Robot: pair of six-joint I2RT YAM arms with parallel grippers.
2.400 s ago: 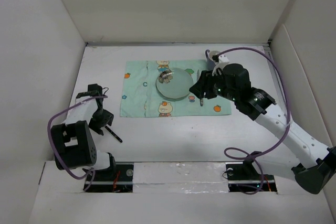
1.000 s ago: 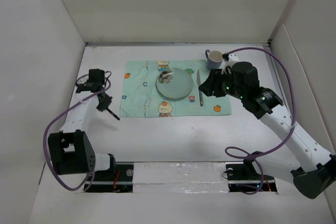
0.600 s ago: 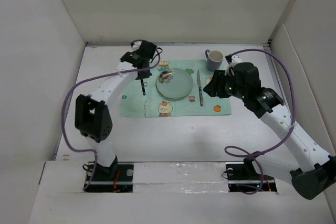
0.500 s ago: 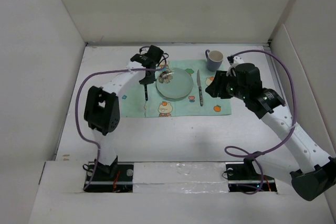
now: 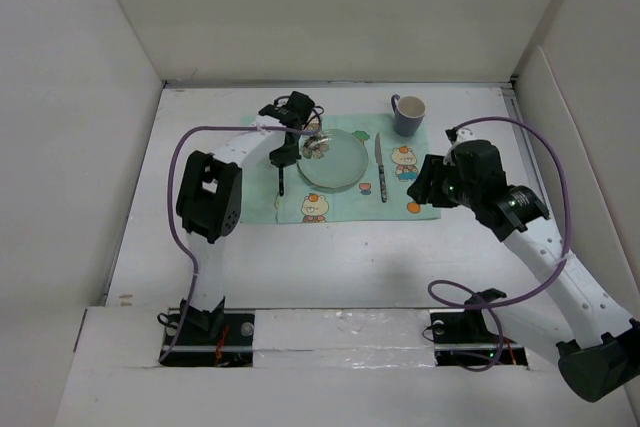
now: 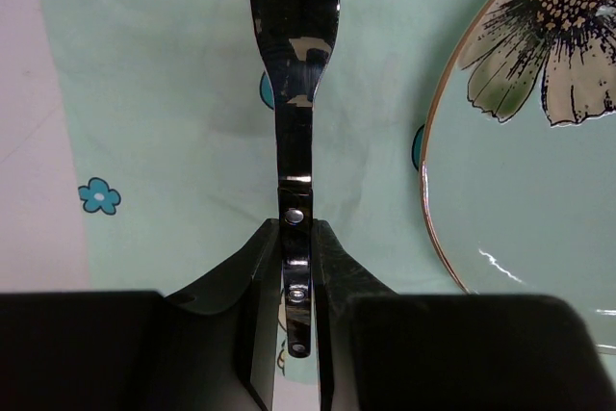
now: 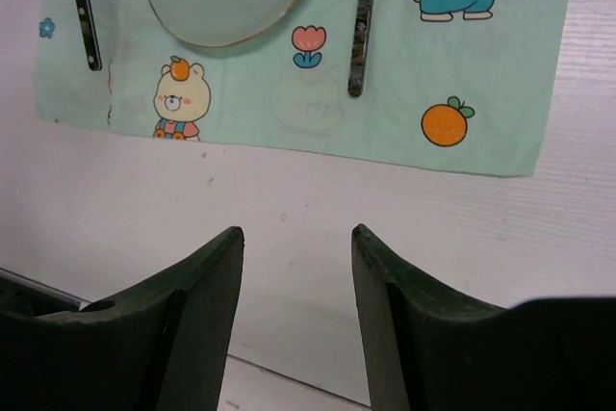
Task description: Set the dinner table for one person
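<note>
pinching a fork [image 6: 294, 93], left end effector [image 6: 295, 238] hangs beside plate [image 6: 520, 228] rim.

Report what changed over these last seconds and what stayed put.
The left claw, shut on the fork, swung it from the bare near-left table across to the mat, just left of the plate. The right claw, open and empty, drew back from the knife toward the near right. Plate, knife, mug and mat stayed put.

The left wrist view crops the fork [image 6: 294, 93] tines and plate [image 6: 520, 218].
</note>
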